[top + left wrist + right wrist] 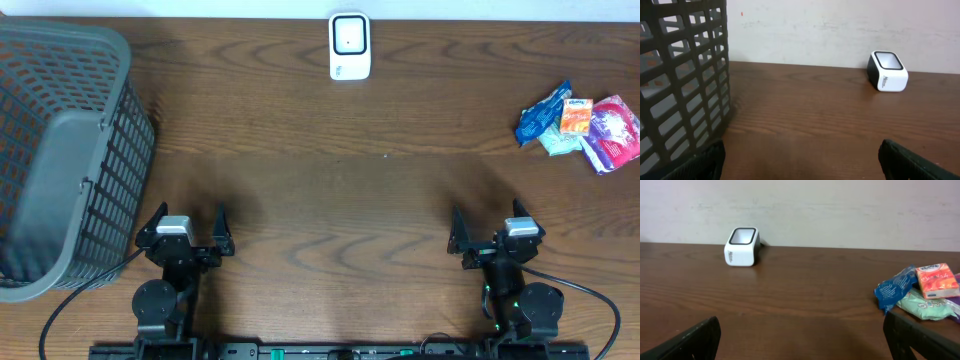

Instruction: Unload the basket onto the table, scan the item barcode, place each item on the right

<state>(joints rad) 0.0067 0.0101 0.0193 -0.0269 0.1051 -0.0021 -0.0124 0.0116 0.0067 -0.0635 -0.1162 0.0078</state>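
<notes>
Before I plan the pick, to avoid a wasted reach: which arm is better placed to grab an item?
Right. The packets lie on its side, ahead of the open right tool; the left tool sits far off beside the basket.

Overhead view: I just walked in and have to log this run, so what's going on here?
Nothing is being handled yet. The left gripper and right gripper both sit open and empty at the near edge of the table. The white scanner stands at the far edge, small packets lie at the right, and a grey basket stands at the left.
</notes>
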